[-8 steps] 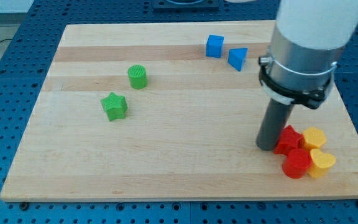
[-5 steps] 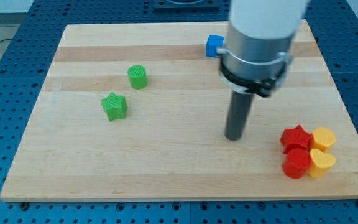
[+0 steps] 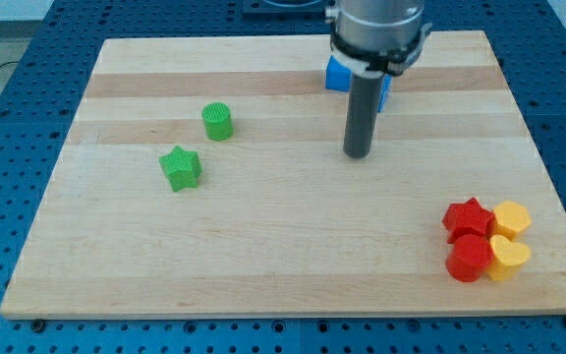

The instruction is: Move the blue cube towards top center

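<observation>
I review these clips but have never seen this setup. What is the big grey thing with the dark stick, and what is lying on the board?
The grey cylinder is the end of a robot arm; it has no hand, only a dark rod. My tip slides on the wooden board to push blocks. There is one camera, looking down at the board at a slant. The tip stands just below the blue cube, which the arm partly hides; a second blue piece peeks out at the rod's right. At the view's left are a green cylinder and green star; at bottom right, a red star, red cylinder, and two yellow blocks. Nothing is held.
</observation>
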